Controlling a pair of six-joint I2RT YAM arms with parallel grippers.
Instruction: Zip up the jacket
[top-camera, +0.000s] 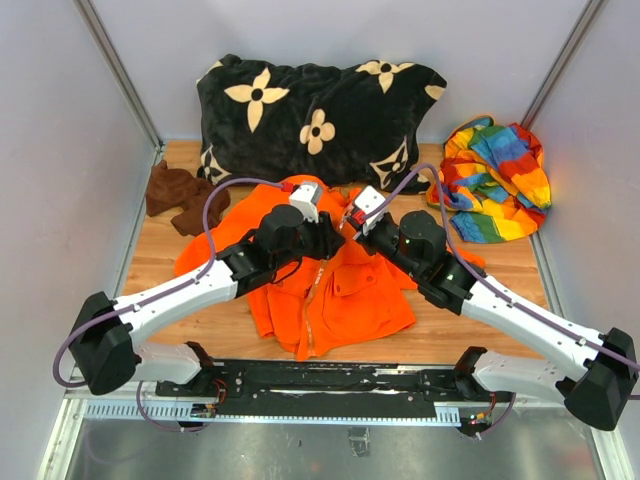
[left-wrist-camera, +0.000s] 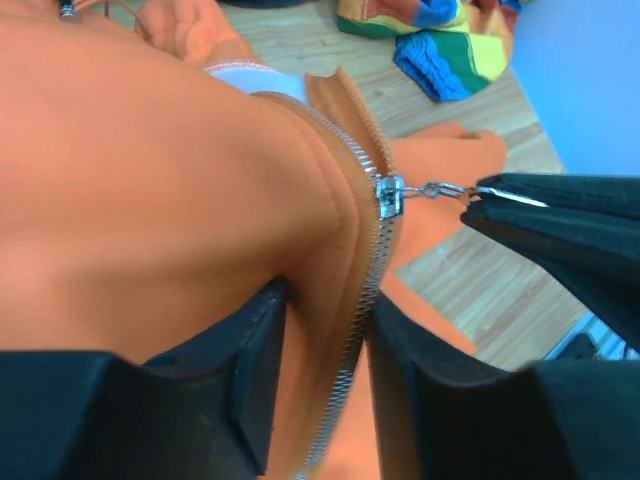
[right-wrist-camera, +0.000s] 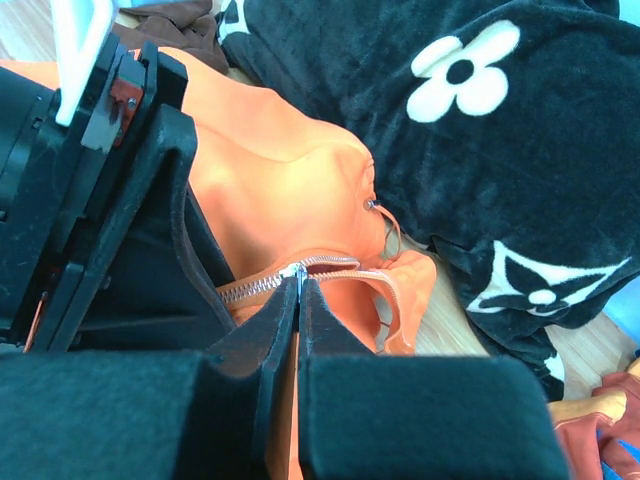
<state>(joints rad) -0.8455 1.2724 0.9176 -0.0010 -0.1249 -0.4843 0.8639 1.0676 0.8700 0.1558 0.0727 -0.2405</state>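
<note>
Two arms meet over the middle of the worktop (top-camera: 160, 290), and the room around them is tight. Walls close the left, right and far sides. A black blanket with cream flowers (top-camera: 320, 110) fills the far edge, a rainbow-striped cloth (top-camera: 495, 180) sits in the far right corner, and a small brown cloth (top-camera: 180, 195) lies far left. Bare wood shows to the near left and near right of the jacket (top-camera: 350, 295); that's the free space I've got.

The jacket lies mid-worktop, bright orange fleece with the collar towards the blanket, the hem close to the near edge and a patch pocket on the front. From the left wrist I see the silver zipper teeth (left-wrist-camera: 352, 330) meshed from the slider (left-wrist-camera: 388, 195) back towards the camera. Beyond the slider the two edges part towards the collar.

The right gripper (right-wrist-camera: 300, 282) is pinched tight on the zipper pull (left-wrist-camera: 440, 188), fingertips pressed together right at the slider. The left gripper (left-wrist-camera: 325, 300) has its jaws apart, straddling the zipped seam just below the slider, with a fold of orange fleece filling the gap. Both fingers (left-wrist-camera: 250, 370) touch cloth, but I cannot tell whether they are clamping it or only sit around it. The two grippers are just beside each other, nearly touching.
</note>
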